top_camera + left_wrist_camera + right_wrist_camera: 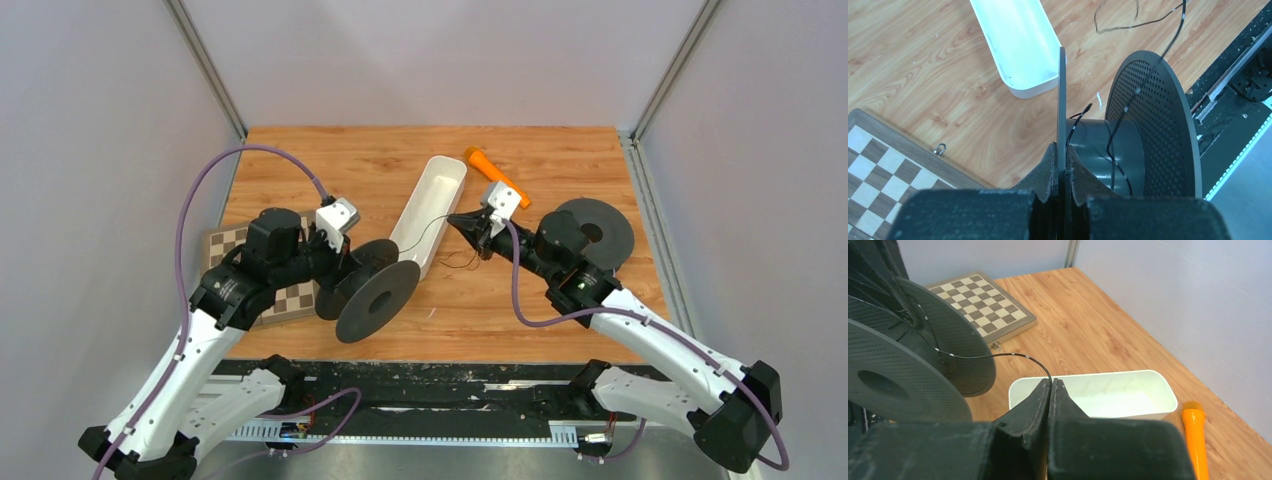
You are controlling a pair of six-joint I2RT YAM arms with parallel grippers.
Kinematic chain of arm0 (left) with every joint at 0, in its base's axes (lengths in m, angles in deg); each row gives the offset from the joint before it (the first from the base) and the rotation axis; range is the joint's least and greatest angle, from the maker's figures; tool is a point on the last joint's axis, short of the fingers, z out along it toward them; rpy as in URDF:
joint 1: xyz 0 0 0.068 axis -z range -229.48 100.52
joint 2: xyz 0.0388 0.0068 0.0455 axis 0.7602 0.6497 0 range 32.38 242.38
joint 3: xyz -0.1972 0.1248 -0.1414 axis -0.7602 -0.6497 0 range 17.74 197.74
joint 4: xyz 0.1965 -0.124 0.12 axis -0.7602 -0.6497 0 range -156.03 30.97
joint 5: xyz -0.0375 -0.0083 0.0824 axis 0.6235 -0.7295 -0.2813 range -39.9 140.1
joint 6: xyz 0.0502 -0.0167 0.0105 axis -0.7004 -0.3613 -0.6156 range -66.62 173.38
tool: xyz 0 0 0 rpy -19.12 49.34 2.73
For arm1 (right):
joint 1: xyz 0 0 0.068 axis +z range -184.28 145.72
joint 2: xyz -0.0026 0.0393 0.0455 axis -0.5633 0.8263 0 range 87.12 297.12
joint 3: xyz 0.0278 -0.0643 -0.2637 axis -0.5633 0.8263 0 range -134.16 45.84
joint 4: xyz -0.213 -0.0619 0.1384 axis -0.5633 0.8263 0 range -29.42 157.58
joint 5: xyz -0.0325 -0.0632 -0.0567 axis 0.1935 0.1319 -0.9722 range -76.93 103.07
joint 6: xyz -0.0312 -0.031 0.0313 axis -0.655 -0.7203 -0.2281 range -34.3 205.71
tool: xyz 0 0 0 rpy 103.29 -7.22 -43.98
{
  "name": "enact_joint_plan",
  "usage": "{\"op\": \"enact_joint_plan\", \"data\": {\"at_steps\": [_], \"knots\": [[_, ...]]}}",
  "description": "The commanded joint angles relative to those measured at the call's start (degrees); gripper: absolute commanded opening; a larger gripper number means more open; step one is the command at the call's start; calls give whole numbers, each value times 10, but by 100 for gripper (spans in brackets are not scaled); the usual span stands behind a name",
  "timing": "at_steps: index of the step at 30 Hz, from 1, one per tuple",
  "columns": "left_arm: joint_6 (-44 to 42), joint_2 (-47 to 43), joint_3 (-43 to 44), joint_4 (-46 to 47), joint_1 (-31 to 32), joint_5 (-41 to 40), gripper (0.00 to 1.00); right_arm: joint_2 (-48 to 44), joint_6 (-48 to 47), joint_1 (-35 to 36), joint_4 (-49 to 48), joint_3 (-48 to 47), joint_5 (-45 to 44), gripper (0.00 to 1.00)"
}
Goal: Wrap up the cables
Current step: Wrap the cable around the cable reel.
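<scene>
Quick count: 2 arms, 2 black spools, 1 white tray, 1 orange torch-looking thing, 1 chessboard, all on 1 wood desk (560,300).

The left fingers (1053,161) are clamped hard on the rim of one flange of spool #1 (1158,125). It's tipped on edge, core sideways, just to the right of the tips.

The right fingers (1050,395) are pinched tight on the thin dark cable (998,356), right at the very tips. From there it arcs over to spool #1, w/ a couple turns already on the core.

There are also loose loops (1148,23) hanging in the air below the right fingers. Can't tell if that's a 2nd strand or the same one.

The tray (1138,412) is just past the right fingertips, w/ the orange thing (1195,440) beside it. Spool #2 (595,233) lies flat back behind those fingers, by the wrist. The chessboard (228,243) is behind the left fingers, under that arm.
</scene>
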Motion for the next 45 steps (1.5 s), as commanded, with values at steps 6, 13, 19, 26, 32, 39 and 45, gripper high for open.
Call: {"op": "enact_joint_plan", "data": {"at_steps": [6,13,19,26,32,39,45], "knots": [[100,-11,64,16,-2,16,0,-37,23,-9,-9,63,12,0],[219,-34,77,62,-2,72,0,-102,51,-9,-44,152,127,0],[319,-66,43,168,-2,120,0,-141,118,-7,-163,228,193,0],[356,-80,52,191,-2,102,0,-141,136,-4,-171,249,188,0],[420,-113,2,243,-2,23,0,-128,195,30,-263,286,214,0],[516,-146,-41,338,-2,-2,0,-69,212,93,-347,288,222,6],[546,-153,-39,357,-2,-1,0,-3,209,135,-372,271,195,16]]}}
